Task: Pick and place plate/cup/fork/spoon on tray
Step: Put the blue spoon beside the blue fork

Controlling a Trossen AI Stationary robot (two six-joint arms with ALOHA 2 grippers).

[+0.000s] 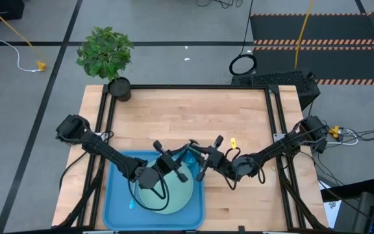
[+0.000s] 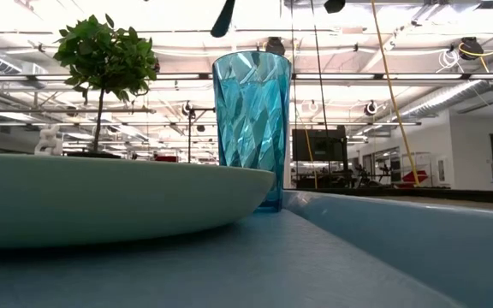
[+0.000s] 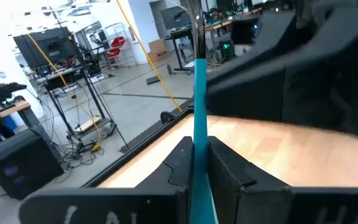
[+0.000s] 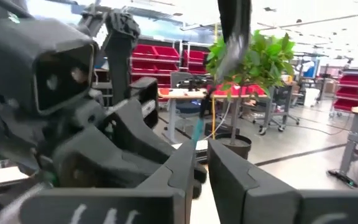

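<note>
while both arms meet at frame centre, left gripper [image 3: 194,163] pinches light blue handle [image 3: 199,118]; right gripper [image 4: 201,163] nearly closed on slim dark utensil [image 4: 232,37]; cup [image 2: 252,128] upright on tray [image 2: 383,239] beside plate [image 2: 101,197].

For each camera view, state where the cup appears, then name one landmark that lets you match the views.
High view: the cup is at the far right corner of the tray, partly hidden by the grippers.
Low view: centre, upright, just behind the plate.
Left wrist view: not in it.
Right wrist view: not in it.
Shared landmark: the potted plant, also in the low and right wrist views.
</note>
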